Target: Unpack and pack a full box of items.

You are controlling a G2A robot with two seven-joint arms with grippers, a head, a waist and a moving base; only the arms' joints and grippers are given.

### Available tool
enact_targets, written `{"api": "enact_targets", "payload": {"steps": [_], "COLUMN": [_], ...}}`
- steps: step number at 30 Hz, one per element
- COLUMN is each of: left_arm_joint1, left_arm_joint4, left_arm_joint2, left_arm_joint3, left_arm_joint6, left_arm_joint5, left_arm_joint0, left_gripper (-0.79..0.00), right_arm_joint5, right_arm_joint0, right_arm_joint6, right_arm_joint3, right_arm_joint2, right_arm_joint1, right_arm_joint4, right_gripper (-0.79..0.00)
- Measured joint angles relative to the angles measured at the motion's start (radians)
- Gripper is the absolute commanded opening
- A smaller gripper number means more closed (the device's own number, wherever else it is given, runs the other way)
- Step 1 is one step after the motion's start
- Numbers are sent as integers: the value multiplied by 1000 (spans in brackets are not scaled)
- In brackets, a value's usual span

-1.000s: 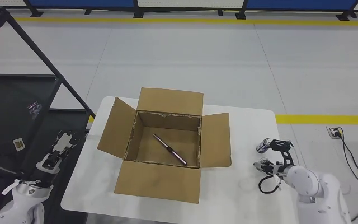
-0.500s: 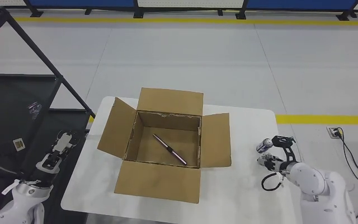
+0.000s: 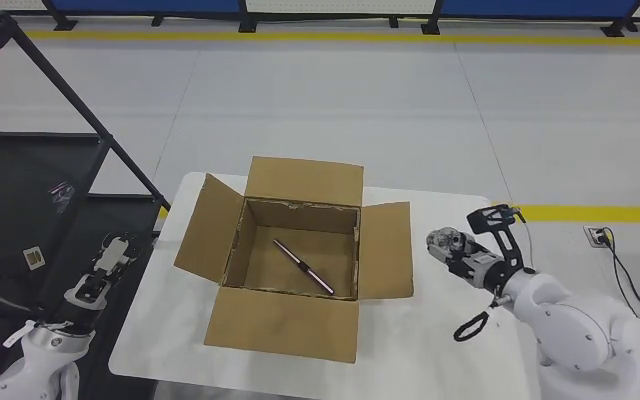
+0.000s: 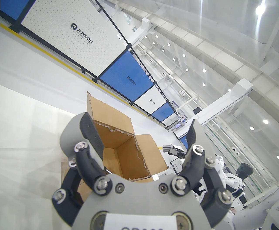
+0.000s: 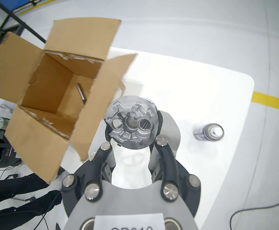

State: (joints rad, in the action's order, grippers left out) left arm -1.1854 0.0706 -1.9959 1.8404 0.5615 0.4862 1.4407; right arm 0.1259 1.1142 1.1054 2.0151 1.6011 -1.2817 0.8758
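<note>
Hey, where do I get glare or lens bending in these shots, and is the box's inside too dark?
Left wrist view: ceiling lights flare, straight wall frames bow. Right wrist view: the table glares white around the metal part. Top view: the box is lit inside; the pen reads plainly.

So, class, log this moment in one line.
right jaws: shut on gear part, beside box | left jaws: open | box: open, pen inside | can: on table

Bright overhead light; soft shadows
</note>
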Motion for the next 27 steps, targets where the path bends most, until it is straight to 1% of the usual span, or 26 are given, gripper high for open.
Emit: {"api": "enact_targets", "payload": {"steps": [3, 7, 10, 13, 15, 17, 20, 23, 27], "left_arm_joint1": [0, 0, 0, 0, 0, 0, 0, 0, 0], "left_arm_joint4": [0, 0, 0, 0, 0, 0, 0, 0, 0], "left_arm_joint2": [0, 0, 0, 0, 0, 0, 0, 0, 0], "left_arm_joint3": [0, 0, 0, 0, 0, 0, 0, 0, 0], "left_arm_joint6": [0, 0, 0, 0, 0, 0, 0, 0, 0], "left_arm_joint5": [0, 0, 0, 0, 0, 0, 0, 0, 0], "left_arm_joint0": [0, 0, 0, 0, 0, 0, 0, 0, 0], "left_gripper": [0, 0, 0, 0, 0, 0, 0, 0, 0], "right_arm_joint5": [-29, -80, -97, -145, -195, -234, -283, -329, -375], "right_arm_joint0": [-73, -175, -252, -351, -426, -496, -581, -638, -670], "right_arm_joint6": [-12, -54, -71, -73, -93, -118, -159, -222, -298], "right_arm_joint3": [-25, -107, -187, -295, -391, -499, -657, -794, -924], "right_arm_joint2": [-121, -290, -413, -550, -650, -740, -841, -911, -974], "right_arm_joint1": [-8, -27, -45, -69, -94, -123, -168, -210, -258], "right_arm_joint4": [-4, -19, -54, -2, 34, 32, 11, -9, -22], "right_gripper": [-785, -785, -785, -785, -785, -785, -785, -785, -785]}}
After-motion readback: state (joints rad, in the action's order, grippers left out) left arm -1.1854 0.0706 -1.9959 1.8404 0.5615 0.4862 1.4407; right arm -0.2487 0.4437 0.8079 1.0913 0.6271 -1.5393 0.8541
